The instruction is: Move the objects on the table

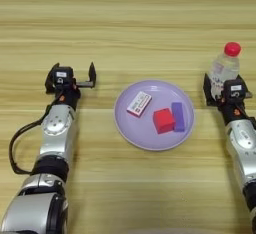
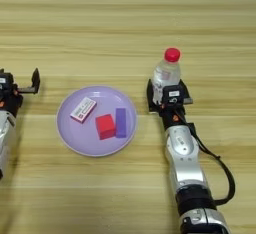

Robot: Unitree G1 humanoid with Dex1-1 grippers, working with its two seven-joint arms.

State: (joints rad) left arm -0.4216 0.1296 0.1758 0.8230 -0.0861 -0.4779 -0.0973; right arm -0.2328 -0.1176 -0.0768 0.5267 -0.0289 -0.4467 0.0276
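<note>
Small red cube (image 2: 105,126) and purple rectangular block (image 2: 121,122) lie touching on round lilac plate (image 2: 75,135). Left gripper (image 1: 71,80) spread, empty, left of plate. Right gripper (image 2: 165,96) clasps clear red-capped bottle (image 2: 166,73) right of plate. Likely next: shift the bottle.

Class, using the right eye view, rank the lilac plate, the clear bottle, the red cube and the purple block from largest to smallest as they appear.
1. lilac plate
2. clear bottle
3. red cube and purple block: these look about alike, so I leave them unranked.
</note>
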